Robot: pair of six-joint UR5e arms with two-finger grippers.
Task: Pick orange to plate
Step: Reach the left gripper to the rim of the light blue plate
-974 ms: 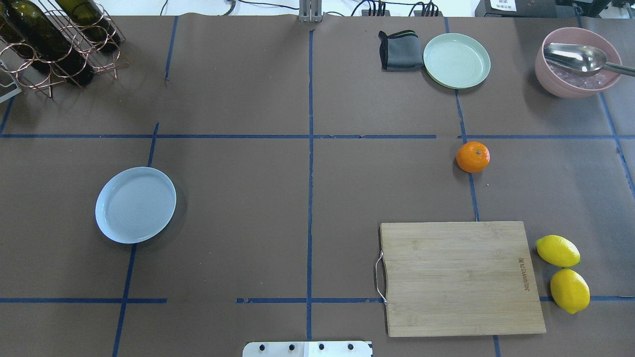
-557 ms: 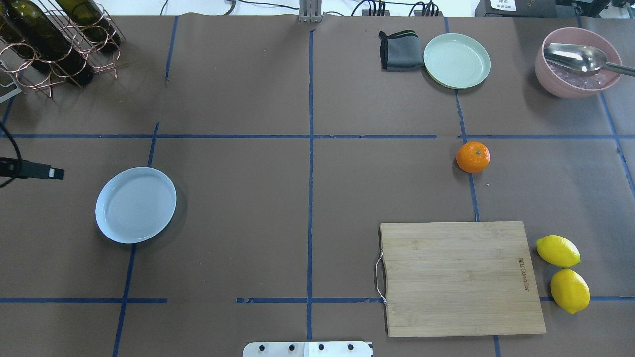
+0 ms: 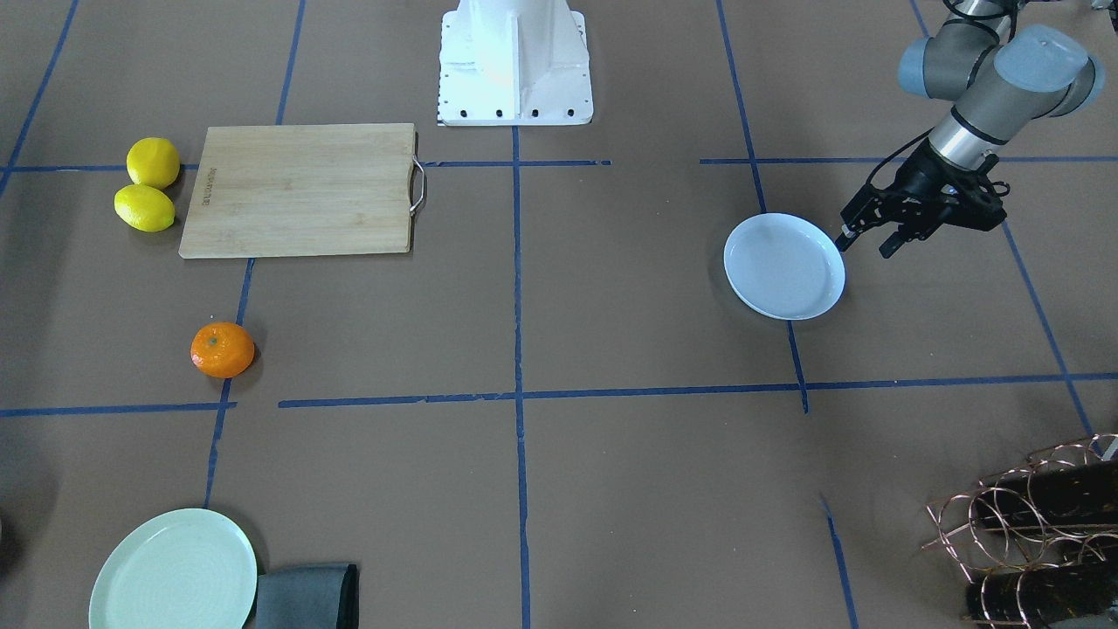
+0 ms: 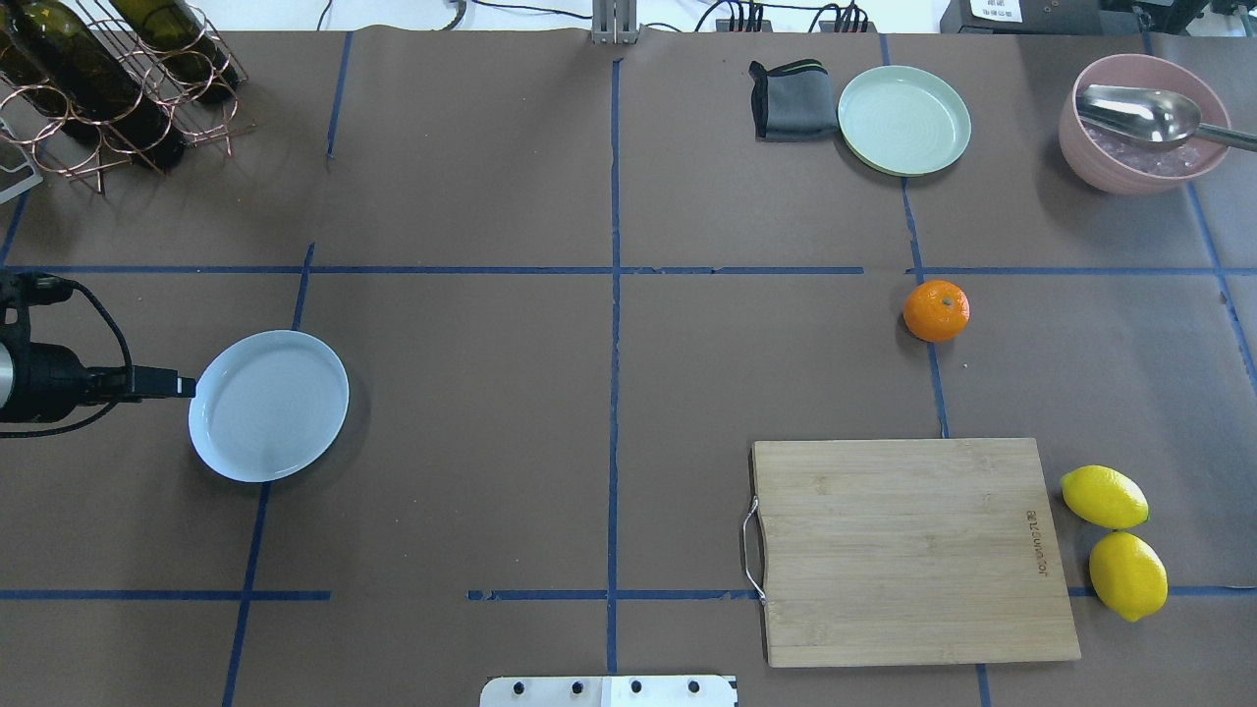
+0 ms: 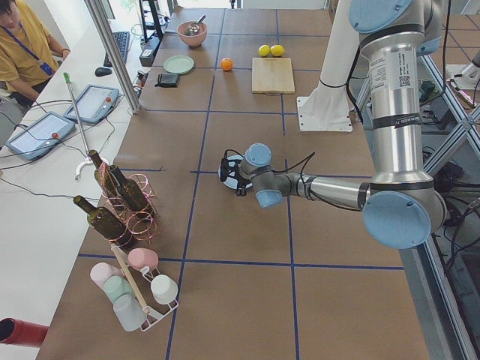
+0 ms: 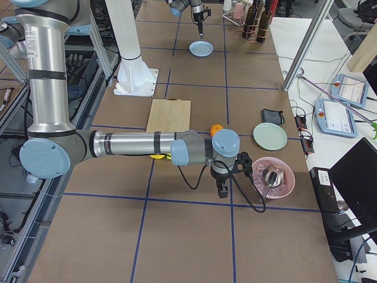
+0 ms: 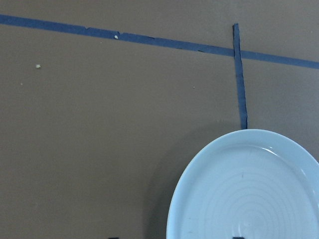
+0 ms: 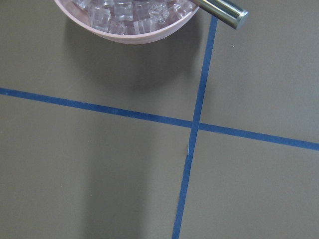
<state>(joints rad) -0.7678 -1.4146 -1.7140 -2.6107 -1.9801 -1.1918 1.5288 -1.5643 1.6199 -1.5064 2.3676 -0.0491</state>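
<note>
Orange [image 4: 936,310]: on the bench [image 4: 609,393], well apart from both arms.
Left fingers [image 3: 849,229]: spread, empty, beside plate [image 3: 784,266].
Right fingers [image 6: 222,188]: spread, empty.

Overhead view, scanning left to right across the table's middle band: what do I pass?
Left end effector → plate → orange.

Engraved brand mark on cutting board [image 4: 913,550], near short edge; letters too small to read
</note>
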